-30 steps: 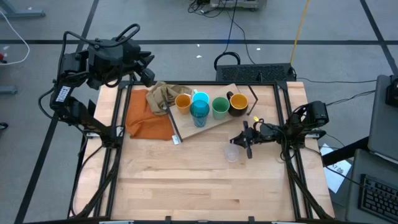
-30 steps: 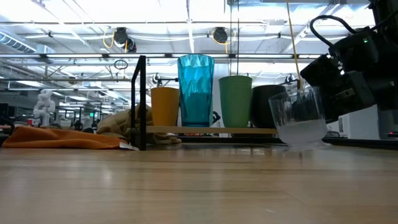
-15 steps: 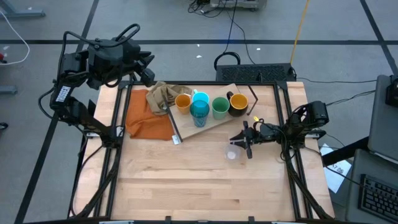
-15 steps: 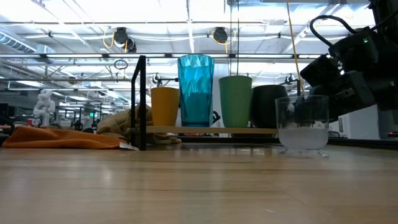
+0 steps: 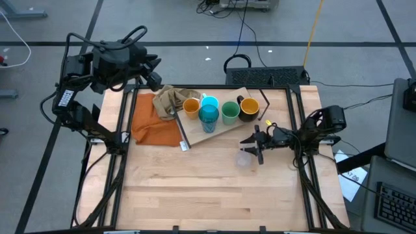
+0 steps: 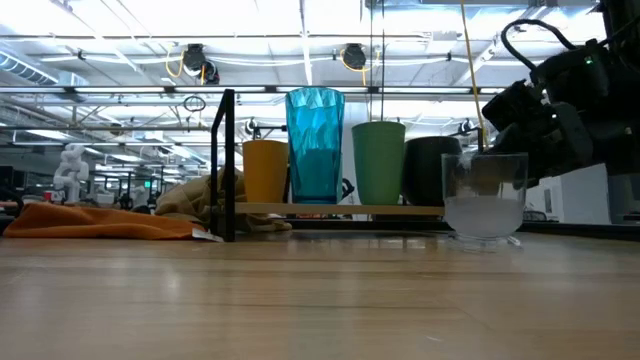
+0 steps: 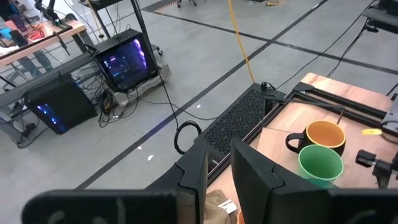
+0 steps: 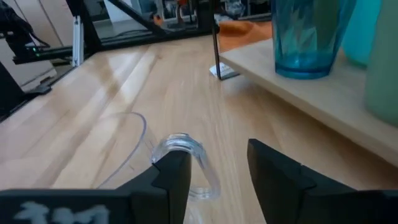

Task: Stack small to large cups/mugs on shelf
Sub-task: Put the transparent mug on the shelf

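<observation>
The right claw [image 5: 252,147] is spreading its fingers apart, letting go of the clear glass [image 6: 486,196], which is now standing upright on the bench [image 5: 195,188] rather than tilted as before. The shelf [image 5: 224,127] is carrying the orange cup [image 5: 191,106], teal tumbler [image 5: 208,117], green cup [image 5: 230,112] and black mug [image 5: 249,108], all showing empty. The left claw [image 5: 155,70] is waiting, nearly closed, beyond the bench's far left corner.

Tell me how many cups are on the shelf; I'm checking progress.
5: orange cup, light-blue mug, teal tumbler, green cup and black mug stand on the shelf. The clear glass stands off it, on the table.
</observation>
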